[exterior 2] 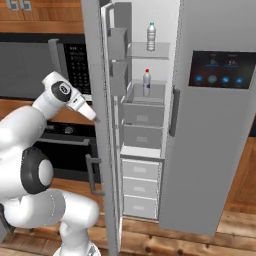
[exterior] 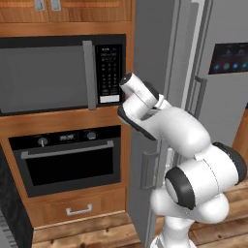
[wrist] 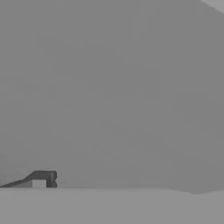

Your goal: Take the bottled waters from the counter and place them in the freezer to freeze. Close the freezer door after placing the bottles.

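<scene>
The freezer [exterior 2: 145, 130] stands open, white inside with grey shelves and bins. A clear bottle [exterior 2: 151, 36] stands upright on its top shelf. A whitish bottle with a red cap [exterior 2: 146, 83] stands one shelf below. The freezer door [exterior: 152, 53] is swung out, a plain grey panel. My gripper [exterior 2: 93, 117] is right up against the door's outer face at about mid height, open and holding nothing. In the hand view the grey panel is very close, with one dark fingertip [wrist: 45, 178] at the lower left. A corner of the black counter [exterior: 10, 203] shows at the far left.
A black-fronted microwave [exterior: 48, 72] and a wall oven [exterior: 68, 162] sit in wooden cabinets to the door's left. The door's handle [exterior 2: 93, 176] juts out below my hand. The fridge door with the dark display [exterior 2: 217, 130] is closed on the right.
</scene>
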Controlling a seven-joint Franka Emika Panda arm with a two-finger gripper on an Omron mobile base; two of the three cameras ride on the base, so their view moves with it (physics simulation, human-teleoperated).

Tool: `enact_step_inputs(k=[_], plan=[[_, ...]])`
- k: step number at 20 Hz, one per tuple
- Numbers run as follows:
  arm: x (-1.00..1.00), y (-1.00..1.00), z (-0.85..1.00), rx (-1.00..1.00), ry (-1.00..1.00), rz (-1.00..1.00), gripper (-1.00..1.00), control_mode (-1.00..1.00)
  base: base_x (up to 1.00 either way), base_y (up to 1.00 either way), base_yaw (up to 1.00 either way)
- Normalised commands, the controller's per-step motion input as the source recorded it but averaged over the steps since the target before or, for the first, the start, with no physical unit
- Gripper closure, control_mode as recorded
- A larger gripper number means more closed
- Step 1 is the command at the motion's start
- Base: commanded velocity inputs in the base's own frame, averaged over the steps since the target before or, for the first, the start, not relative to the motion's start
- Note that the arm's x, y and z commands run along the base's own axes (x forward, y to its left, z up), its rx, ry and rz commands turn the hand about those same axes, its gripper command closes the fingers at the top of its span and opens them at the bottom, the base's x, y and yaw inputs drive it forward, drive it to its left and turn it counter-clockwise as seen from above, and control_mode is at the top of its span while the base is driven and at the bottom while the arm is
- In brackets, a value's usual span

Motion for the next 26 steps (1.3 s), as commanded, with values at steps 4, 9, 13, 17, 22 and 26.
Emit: enact_step_inputs(k=[4, 9, 13, 17, 22, 26], plan=[[0.13, -0.71, 0.24, 0.03, -0.02, 0.01, -1.0, -1.0, 0.0, 0.0, 0.0], [0.3, -0.43, 0.0, 0.0, 0.0, 0.0, -1.0, -1.0, 0.0, 0.0, 0.0], [0.26, -0.39, 0.0, 0.0, 0.0, 0.0, -1.0, -1.0, 0.0, 0.0, 0.0], [0.33, -0.44, 0.0, 0.0, 0.0, 0.01, -1.0, -1.0, 0.0, 0.0, 0.0], [0.39, -0.49, 0.0, 0.0, -0.04, 0.07, -1.0, -1.0, 0.0, 0.0, 0.0], [0.38, -0.63, -0.11, 0.0, -0.07, 0.12, -1.0, -1.0, 0.0, 0.0, 0.0]])
